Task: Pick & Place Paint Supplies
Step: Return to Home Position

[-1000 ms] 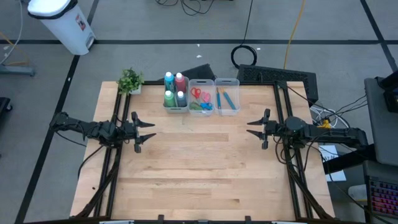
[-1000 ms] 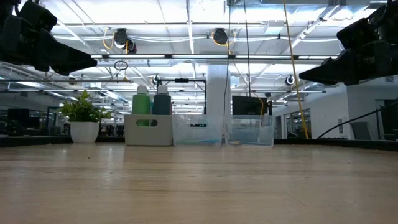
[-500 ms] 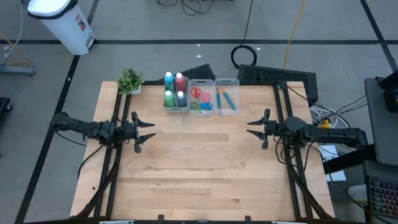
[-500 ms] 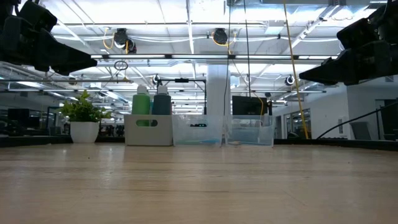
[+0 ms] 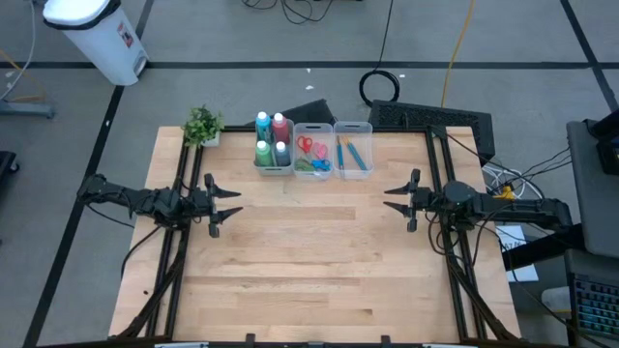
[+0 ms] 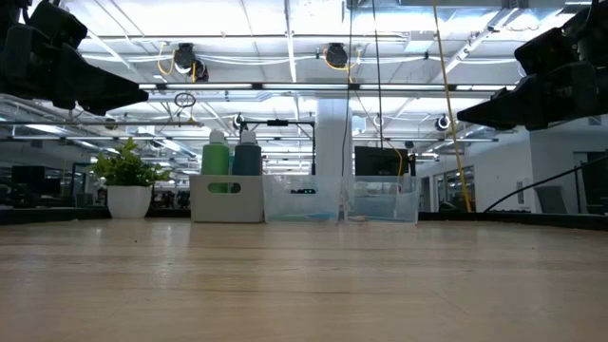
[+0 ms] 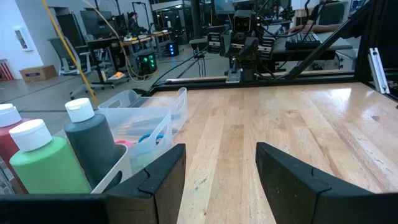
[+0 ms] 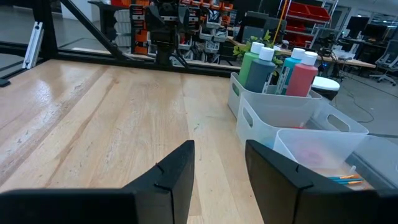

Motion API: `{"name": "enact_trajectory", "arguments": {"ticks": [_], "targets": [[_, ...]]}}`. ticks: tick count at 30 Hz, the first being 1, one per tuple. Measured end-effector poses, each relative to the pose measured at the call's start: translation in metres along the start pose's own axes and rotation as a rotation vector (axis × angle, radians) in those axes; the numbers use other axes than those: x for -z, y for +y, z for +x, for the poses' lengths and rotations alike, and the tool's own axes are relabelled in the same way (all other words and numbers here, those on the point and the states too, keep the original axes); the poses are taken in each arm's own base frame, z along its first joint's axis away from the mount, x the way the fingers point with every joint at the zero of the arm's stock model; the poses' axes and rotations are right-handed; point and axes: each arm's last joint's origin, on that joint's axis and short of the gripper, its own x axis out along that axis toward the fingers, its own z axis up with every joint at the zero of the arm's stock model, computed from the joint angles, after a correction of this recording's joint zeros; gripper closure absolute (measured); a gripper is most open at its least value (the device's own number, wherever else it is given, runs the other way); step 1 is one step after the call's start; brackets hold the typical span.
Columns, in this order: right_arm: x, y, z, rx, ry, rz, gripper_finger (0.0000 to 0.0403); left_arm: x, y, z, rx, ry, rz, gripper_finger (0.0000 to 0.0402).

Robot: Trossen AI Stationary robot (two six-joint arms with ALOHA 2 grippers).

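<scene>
Both arms hang motionless over the table, and nothing in either fixed view has shifted over the last second. The left gripper hovers above the table's left side and the right gripper above its right side. They face each other, well apart and raised off the wood in the low view. Each has its jaws partly open with nothing between them: in the wrist views the left fingers and the right fingers frame only bare boards. All the supplies in sight sit in three bins lined up along the far edge. Four bottles stand upright in the left bin, scissors lie in the middle bin, and blue and orange brushes rest in the right bin. A plant stands just beside the left bin. No bottle, scissors or brush is seen loose on the wood. The stillness suggests the arms have already settled into their resting pose, clear of the bins. Judged from this layout, the sorting looks complete, with nothing left on the table to pick up.
</scene>
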Motion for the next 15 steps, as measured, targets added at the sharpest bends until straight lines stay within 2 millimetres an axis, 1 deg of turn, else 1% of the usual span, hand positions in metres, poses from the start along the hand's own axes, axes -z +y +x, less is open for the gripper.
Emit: {"name": "enact_trajectory", "arguments": {"ticks": [15], "targets": [[0.0000,0.0000,0.0000,0.000,0.000,0.000,0.0268,0.0000,0.0000,0.0000,0.000,0.000,0.000,0.0199]]}}
